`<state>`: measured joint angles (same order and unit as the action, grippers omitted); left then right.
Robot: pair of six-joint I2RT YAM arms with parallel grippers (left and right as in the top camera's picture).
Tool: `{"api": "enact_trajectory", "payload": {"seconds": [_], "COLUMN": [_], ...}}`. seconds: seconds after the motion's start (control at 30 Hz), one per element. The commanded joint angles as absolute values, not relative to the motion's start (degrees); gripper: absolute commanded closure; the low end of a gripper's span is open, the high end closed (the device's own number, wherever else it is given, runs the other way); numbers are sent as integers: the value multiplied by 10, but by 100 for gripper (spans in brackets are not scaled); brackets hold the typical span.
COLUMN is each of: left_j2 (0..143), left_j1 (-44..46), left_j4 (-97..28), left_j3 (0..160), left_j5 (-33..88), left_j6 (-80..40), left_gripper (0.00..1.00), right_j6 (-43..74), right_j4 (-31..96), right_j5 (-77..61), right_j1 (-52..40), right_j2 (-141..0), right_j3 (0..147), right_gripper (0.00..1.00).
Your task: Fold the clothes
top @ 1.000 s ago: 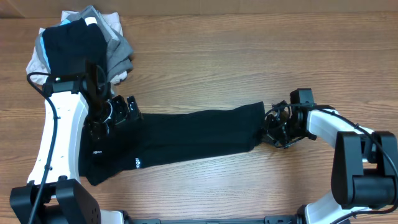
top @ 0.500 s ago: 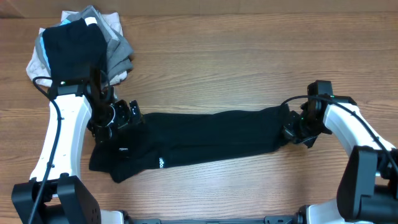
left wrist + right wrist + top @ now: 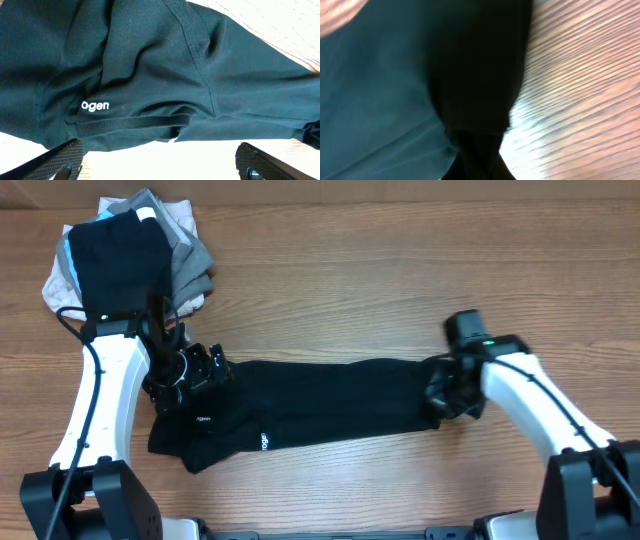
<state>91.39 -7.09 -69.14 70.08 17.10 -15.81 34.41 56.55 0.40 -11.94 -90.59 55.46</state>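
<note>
The clothes, a black shirt (image 3: 320, 405), lie stretched in a long band across the wooden table. White lettering (image 3: 95, 105) shows on the shirt (image 3: 165, 65) in the left wrist view. My left gripper (image 3: 200, 370) hovers over the shirt's upper left end, open. In its wrist view the left gripper (image 3: 162, 162) has both fingertips (image 3: 62, 157) spread wide over the shirt, holding nothing. My right gripper (image 3: 445, 395) is shut on the shirt's right end. In the right wrist view, blurred dark cloth (image 3: 470, 75) runs down into the right gripper (image 3: 480, 162).
A stacked pile of black, grey and pale garments (image 3: 130, 255) sits at the back left corner, just behind my left arm. Bare wooden table (image 3: 400, 280) spreads behind the shirt and to its right.
My right gripper pulled the shirt's end to the right, then came back left with it, so the band is a little shorter. The left gripper has stayed open and nearly still.
</note>
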Motion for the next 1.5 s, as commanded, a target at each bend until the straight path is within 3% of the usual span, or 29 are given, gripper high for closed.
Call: {"api": "enact_trajectory", "payload": {"seconds": [0.0, 0.33, 0.6, 0.7, 0.77, 0.83, 0.97, 1.23, 1.27, 1.33, 1.37, 1.47], "left_j2": [908, 908, 908, 908, 908, 908, 908, 908, 908, 908, 908, 908], "left_j1": [-67, -67, -67, -67, -67, -67, -67, -67, -67, -67, -67, -67], "left_j4": [-690, -690, -692, -692, -692, -693, -698, -698, -698, -698, -698, -698], "left_j3": [695, 695, 695, 695, 695, 695, 695, 695, 695, 695, 695, 695], "left_j5": [180, 180, 180, 180, 180, 178, 177, 174, 174, 174, 174, 174], "left_j6": [-143, -143, -143, -143, -141, -141, -130, -126, -126, -126, -126, -126], "left_gripper": [0, 0, 0, 0, 0, 0, 0, 0, 0, 0, 0, 0], "right_j6": [403, 434, 431, 439, 468, 497, 504, 392, 374, 350, 349, 349], "right_j4": [565, 527, 490, 496, 501, 507, 520, 528, 529, 541, 551, 576], "right_j5": [67, 94, 110, 120, 125, 124, 119, 46, 27, 1, -4, -6], "right_j1": [-185, -362, -411, -409, -399, -379, -319, -158, -138, -101, -87, -47], "right_j2": [-894, -896, -897, -898, -898, -898, -897, -897, -897, -898, -897, -897], "right_j3": [566, 566, 556, 556, 556, 556, 556, 556, 556, 556, 556, 556], "right_gripper": [96, 96, 96, 81, 81, 89, 96, 96, 95, 76, 71, 63]}}
